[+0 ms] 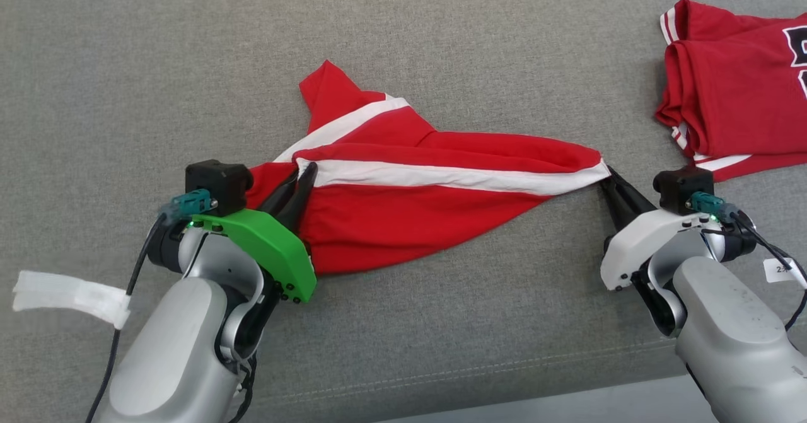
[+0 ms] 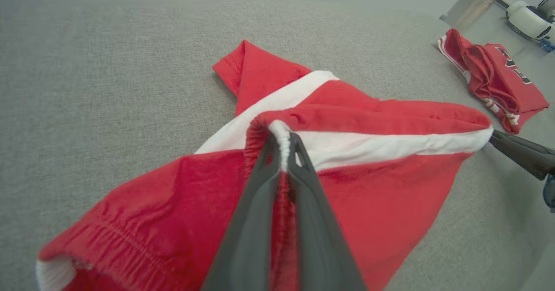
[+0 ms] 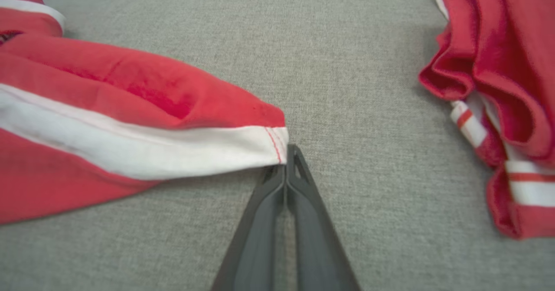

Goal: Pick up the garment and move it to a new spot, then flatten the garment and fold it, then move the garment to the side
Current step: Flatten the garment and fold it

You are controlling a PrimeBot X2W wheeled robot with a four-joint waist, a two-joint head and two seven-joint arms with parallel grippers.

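The garment [image 1: 410, 208] is red with a white band and lies bunched on the grey cloth surface, drawn out sideways between my two grippers. My left gripper [image 1: 302, 174] is shut on its gathered left end; the left wrist view shows the white edge pinched between the dark fingers [image 2: 284, 137] and the red cloth [image 2: 381, 187] spreading beyond. At the right, my right gripper [image 1: 608, 177] is shut on the pointed white corner. In the right wrist view its closed tips [image 3: 287, 150] meet the stitched hem of the garment [image 3: 108, 109].
A second red garment [image 1: 737, 89] with white stripes and dark lettering lies crumpled at the far right, close to my right arm [image 3: 498, 65]. A white strip [image 1: 69, 297] hangs near my left forearm. The grey surface [image 1: 189, 63] ends near the bottom.
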